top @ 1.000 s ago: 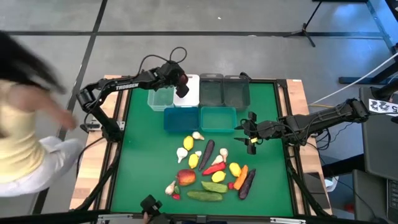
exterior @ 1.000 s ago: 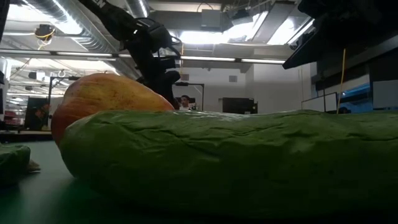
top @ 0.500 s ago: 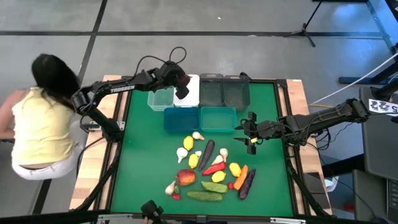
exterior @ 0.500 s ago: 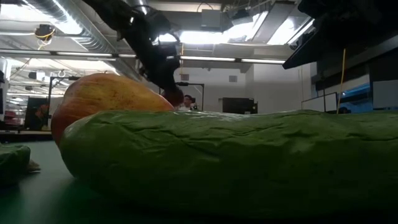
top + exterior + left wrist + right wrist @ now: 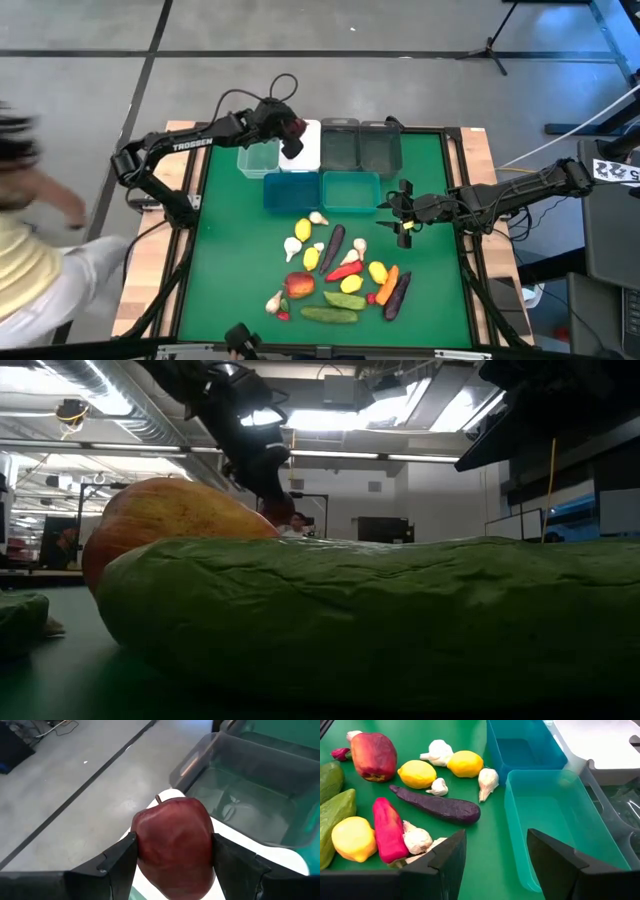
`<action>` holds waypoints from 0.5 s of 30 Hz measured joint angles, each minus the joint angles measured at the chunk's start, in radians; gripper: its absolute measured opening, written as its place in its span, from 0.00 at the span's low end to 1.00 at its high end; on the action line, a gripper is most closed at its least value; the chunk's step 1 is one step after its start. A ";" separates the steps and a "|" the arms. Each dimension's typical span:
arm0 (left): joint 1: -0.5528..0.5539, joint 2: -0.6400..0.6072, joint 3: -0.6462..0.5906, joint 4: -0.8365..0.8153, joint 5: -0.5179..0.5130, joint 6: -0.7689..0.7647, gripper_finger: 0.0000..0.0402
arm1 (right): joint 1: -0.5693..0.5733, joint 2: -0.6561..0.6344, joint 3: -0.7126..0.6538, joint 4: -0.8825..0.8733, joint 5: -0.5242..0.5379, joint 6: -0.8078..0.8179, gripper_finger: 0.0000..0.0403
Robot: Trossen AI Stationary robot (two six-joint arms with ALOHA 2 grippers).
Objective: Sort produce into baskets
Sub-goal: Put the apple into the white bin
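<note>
My left gripper (image 5: 293, 135) hangs over the white basket (image 5: 304, 152) at the table's far side, shut on a dark red round fruit (image 5: 175, 842) with a short stem. That fruit also shows in the low view (image 5: 281, 512). The rest of the produce (image 5: 340, 270) lies loose on the green mat near the front: lemons, garlic, eggplants, red pieces, cucumbers. My right gripper (image 5: 403, 213) hovers open just right of the teal basket (image 5: 351, 190), nothing between its fingers (image 5: 447, 862). My left gripper pinches the red fruit by its two opposite sides (image 5: 142, 845) between its two fingers (image 5: 117, 867). The fingers slant down from the table's left. The fruit is lifted clear above the white basket, its stem end (image 5: 159, 799) pointing away from the gripper.
A clear basket (image 5: 258, 158) stands left of the white one, two dark baskets (image 5: 360, 147) right of it, and a blue basket (image 5: 291, 190) sits beside the teal one. A person (image 5: 25, 230) moves at the table's left side. In the low view, a cucumber (image 5: 380, 620) fills the foreground.
My left gripper has risen a little with the red fruit over the far baskets and has tipped slightly, staying shut on it. The person at the table's left has shifted about.
</note>
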 joint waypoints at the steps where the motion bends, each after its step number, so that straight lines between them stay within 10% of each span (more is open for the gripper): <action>1: 0.005 0.001 0.000 0.001 0.000 -0.001 0.57 | 0.000 0.000 0.000 0.000 0.000 0.000 0.52; 15: 0.036 0.093 0.000 0.007 0.064 0.001 0.57 | 0.000 0.000 0.000 0.001 0.000 0.001 0.52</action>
